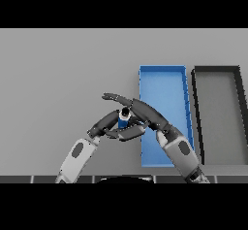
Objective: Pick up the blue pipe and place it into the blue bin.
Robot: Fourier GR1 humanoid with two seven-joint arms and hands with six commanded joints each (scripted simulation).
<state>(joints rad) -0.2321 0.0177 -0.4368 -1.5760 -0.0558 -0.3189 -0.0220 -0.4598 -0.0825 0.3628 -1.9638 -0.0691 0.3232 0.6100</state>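
Observation:
The blue pipe (123, 120) is a short upright cylinder with a dark open top, just left of the blue bin (162, 69). My right hand (144, 112) reaches over the bin's left wall. One part of it stretches out above the pipe, and its lower fingers (129, 133) curl under and around the pipe. My left hand (103, 123) comes in from the lower left, its fingers fairly straight, with the tips against the pipe's left side. The hands hide the pipe's base, so I cannot tell whether it rests on the table.
A dark grey bin (216, 69) stands right beside the blue bin, on its right. The blue bin's floor shows nothing but my right forearm crossing above it. Grey table (58, 69) spreads to the left and far side.

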